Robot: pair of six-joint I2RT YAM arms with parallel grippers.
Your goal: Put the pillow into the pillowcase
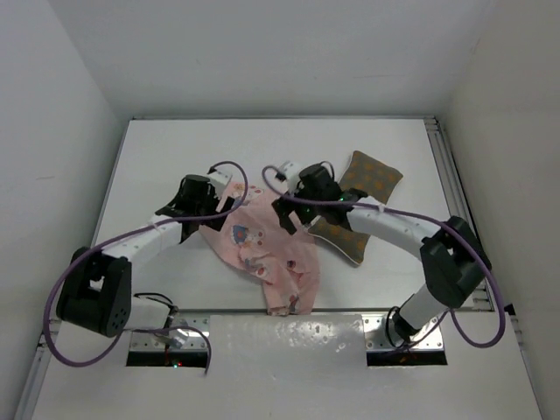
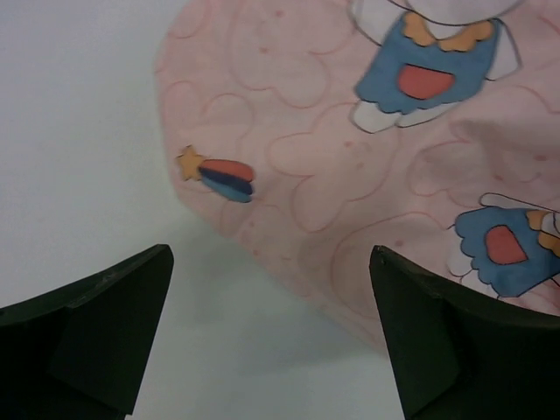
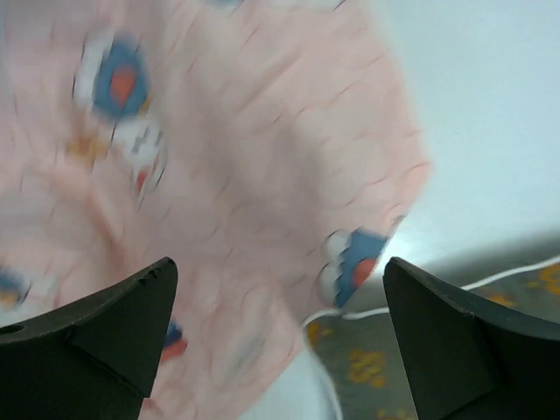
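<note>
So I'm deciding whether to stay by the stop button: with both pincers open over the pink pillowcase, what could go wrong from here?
The pillowcase lies crumpled with no mouth showing, so the left pincer or right pincer may pinch both layers together and shut it. Its lower end lies close to the near edge of the table; a tug could slide it off. The right arm crosses over the pillow, so lifting cloth there might drag the pillow too.

The pillowcase (image 2: 350, 175) is soft matt cloth, the table (image 2: 70, 131) smooth
</note>
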